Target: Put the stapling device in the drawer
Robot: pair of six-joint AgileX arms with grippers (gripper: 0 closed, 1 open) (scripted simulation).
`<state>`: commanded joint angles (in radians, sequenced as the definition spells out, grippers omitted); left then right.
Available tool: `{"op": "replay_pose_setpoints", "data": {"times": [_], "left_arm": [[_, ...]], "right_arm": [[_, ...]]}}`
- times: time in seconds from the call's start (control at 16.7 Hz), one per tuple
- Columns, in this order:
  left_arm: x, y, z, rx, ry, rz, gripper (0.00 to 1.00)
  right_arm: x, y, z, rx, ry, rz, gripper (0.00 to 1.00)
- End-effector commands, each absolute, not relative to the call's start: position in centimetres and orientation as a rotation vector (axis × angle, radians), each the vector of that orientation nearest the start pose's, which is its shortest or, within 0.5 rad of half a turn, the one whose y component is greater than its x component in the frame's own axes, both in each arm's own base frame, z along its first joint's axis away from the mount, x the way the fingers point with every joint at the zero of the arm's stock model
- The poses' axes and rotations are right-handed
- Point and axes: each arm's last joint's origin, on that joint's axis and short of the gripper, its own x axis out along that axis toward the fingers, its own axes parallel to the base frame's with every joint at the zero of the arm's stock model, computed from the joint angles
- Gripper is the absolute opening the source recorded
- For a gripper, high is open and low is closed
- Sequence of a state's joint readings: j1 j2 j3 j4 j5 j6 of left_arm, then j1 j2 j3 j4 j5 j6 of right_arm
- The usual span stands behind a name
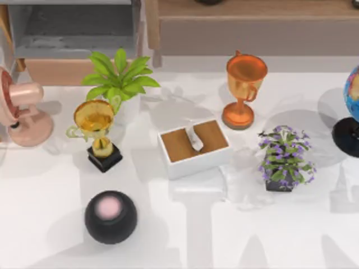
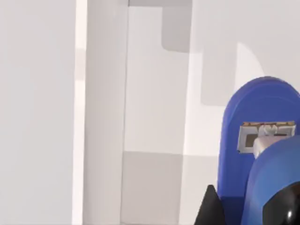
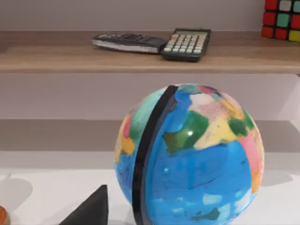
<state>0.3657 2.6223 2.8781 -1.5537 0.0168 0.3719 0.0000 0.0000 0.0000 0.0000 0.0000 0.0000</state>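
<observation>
The stapling device point(image 2: 255, 154), bright blue with a metal staple slot, stands very close in the left wrist view. My left gripper is shut on it, and one dark fingertip point(image 2: 210, 212) lies against its blue side. Pale grey and white surfaces lie behind it. The drawer point(image 1: 53, 72) stands pulled out at the table's back left, with its grey inside showing behind a peach front panel. My right gripper point(image 3: 91, 211) sits low beside a colourful globe point(image 3: 187, 154).
On the table stand a pink fan point(image 1: 19, 112), a green plant point(image 1: 119, 75), a yellow trophy point(image 1: 96, 131), an orange trophy point(image 1: 244, 89), a tissue box point(image 1: 193, 147), a black ball speaker point(image 1: 110, 217), purple flowers point(image 1: 283, 157) and the globe point(image 1: 350, 109). A brown shelf unit point(image 1: 252, 25) holds calculators point(image 3: 185, 44).
</observation>
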Motion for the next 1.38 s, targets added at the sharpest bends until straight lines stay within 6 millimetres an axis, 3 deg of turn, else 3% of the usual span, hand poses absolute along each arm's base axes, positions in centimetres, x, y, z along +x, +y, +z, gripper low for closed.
{"op": "replay_pose_setpoints", "data": {"times": [0.18, 0.3, 0.6, 1.38], "left_arm": [[48.5, 17.7, 18.3, 0.003, 1.488, -0.014, 0.0], [48.8, 17.8, 15.4, -0.011, 1.556, -0.034, 0.0], [48.8, 17.8, 14.8, -0.013, 1.572, -0.038, 0.0], [48.8, 17.8, 14.8, -0.013, 1.572, -0.038, 0.98]], "right_arm": [[10.6, -0.1, 16.0, 0.0, 0.0, 0.0, 1.0], [10.6, -0.1, 16.0, 0.0, 0.0, 0.0, 1.0], [10.6, -0.1, 16.0, 0.0, 0.0, 0.0, 1.0], [10.6, -0.1, 16.0, 0.0, 0.0, 0.0, 1.0]]}}
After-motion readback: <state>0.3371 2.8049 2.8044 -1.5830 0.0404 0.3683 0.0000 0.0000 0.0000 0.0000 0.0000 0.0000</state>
